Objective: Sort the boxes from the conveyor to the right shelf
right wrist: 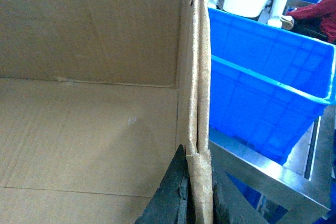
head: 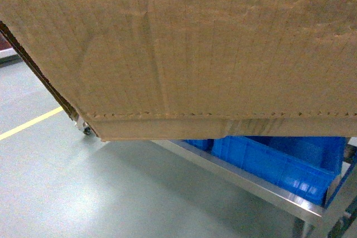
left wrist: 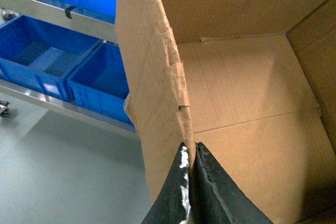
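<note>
The cardboard carton (head: 184, 48) fills the head view from nine o'clock round to three, held above the grey floor (head: 67, 182), its perforation line running along the lower edge. Beneath it, toward five o'clock, the metal shelf (head: 251, 185) carries a blue bin (head: 279, 163). In the left wrist view the left gripper (left wrist: 190, 182) is clamped on the carton's ragged left wall at six o'clock. The right gripper (right wrist: 197, 192) pinches the right wall likewise, just beside a blue bin.
</note>
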